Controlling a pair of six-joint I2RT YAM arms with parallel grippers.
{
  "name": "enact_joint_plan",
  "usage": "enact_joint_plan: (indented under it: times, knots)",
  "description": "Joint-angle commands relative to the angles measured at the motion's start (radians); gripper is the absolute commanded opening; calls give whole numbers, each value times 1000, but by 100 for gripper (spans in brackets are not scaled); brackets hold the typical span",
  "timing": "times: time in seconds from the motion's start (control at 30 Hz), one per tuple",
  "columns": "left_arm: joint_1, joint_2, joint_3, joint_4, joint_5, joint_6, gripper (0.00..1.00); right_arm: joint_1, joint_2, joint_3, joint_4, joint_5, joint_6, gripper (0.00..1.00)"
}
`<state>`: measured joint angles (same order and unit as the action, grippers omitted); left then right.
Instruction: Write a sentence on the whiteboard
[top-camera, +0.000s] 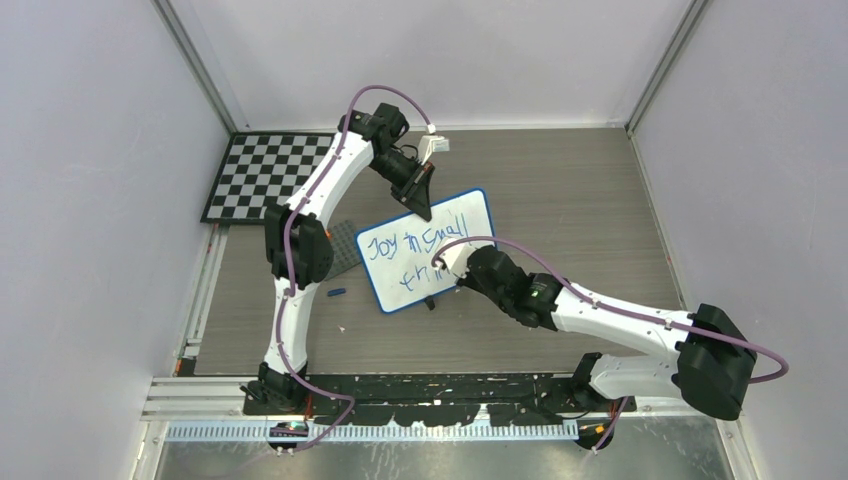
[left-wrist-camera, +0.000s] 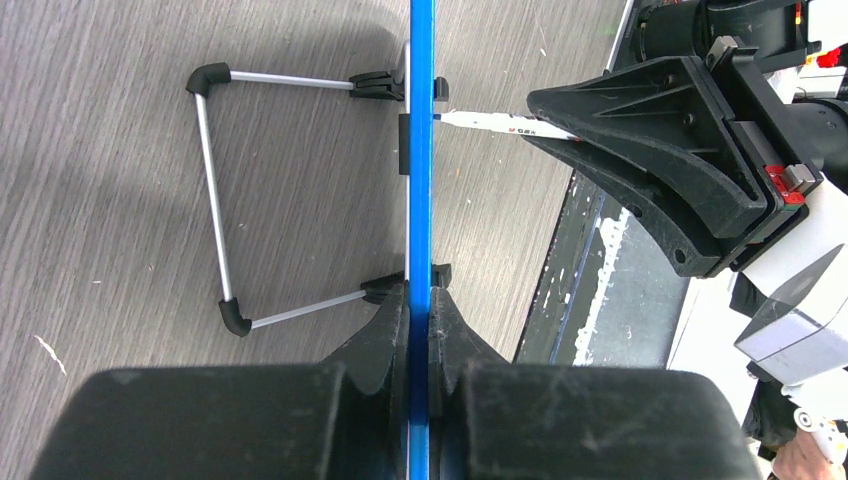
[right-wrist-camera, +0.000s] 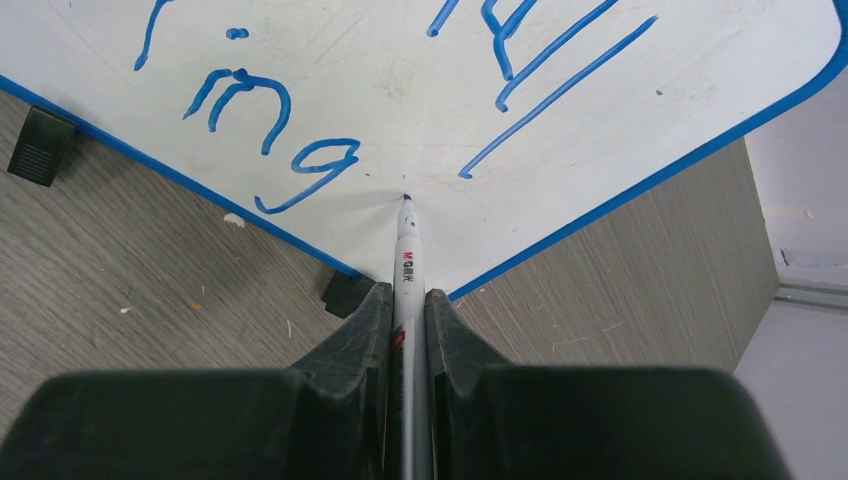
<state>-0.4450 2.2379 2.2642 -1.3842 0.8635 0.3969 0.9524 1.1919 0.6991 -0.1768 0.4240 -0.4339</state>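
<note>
Grey tabletop (top-camera: 590, 200) around blue-edged whiteboard (top-camera: 468, 212)

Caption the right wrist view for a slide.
Right pincer grips a marker, tip on the whiteboard just right of the blue sentence.

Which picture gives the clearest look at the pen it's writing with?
The right wrist view: the white marker with a blue tip fills the centre, tip at the white blue-framed board. The left wrist view shows it side-on; the overhead view barely shows it.
</note>
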Motion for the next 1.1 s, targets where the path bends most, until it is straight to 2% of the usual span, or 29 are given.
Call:
enact_joint_plan:
  times: [0.0, 0.57, 1.07]
  knots:
    - [-66, 52, -35, -64, -74, -2, 0, -1, 0, 17, 65, 9, 14, 0]
    - [-66, 52, -35, -63, -75, -3, 0, 0, 2, -21, 34, -91, -24, 0]
    - [-65, 47, -37, -62, -80, -5, 0, 0, 5, -35, -23, -16, -35, 0]
